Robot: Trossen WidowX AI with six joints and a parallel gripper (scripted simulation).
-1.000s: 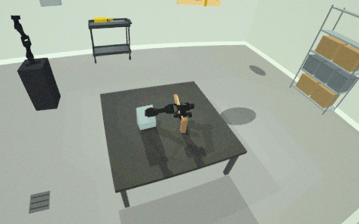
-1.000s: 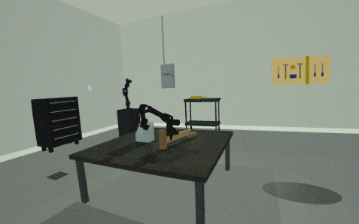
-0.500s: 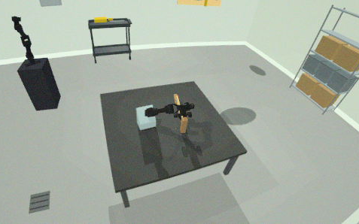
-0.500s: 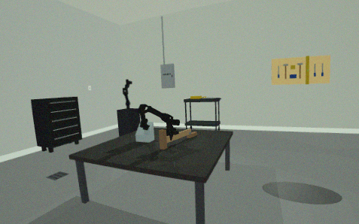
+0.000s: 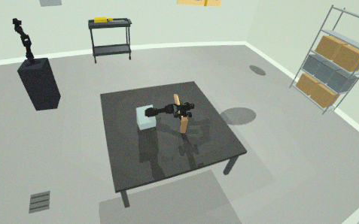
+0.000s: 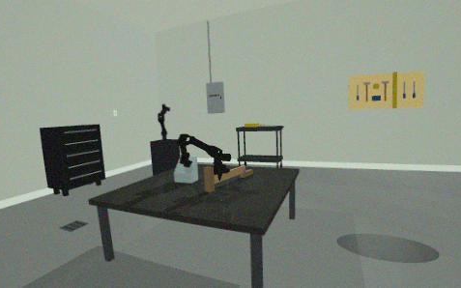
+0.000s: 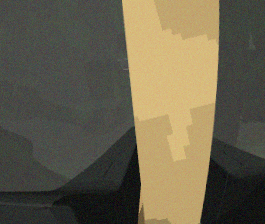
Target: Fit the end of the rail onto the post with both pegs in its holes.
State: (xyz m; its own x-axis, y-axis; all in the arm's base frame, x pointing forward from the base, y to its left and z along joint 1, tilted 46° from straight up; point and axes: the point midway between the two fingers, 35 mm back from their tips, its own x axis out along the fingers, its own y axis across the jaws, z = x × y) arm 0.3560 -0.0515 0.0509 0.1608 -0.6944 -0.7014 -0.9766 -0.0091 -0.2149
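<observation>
The long wooden rail (image 5: pixel 176 99) (image 6: pixel 236 172) (image 7: pixel 175 75) runs from the post toward the low footboard block (image 6: pixel 247 174). My gripper (image 5: pixel 183 114) (image 6: pixel 219 177) (image 7: pixel 156 132) is shut on the rail near its post end, with a finger on each side in the wrist view. The short wooden post (image 5: pixel 184 125) (image 6: pixel 209 180) stands upright just beyond the gripper. The rail's near end is close to the post, but whether they touch cannot be told. The pegs and holes are hidden. The rail's far end is at the block; its seating in the bracket is too small to tell.
The dark table (image 5: pixel 131 169) (image 6: pixel 245 213) carries everything. The arm stands at a pale blue block (image 5: pixel 146 119) (image 6: pixel 186 174) beside the rail. A second arm on a black pedestal (image 5: pixel 41 86), a cart and a shelf rack stand away from the table.
</observation>
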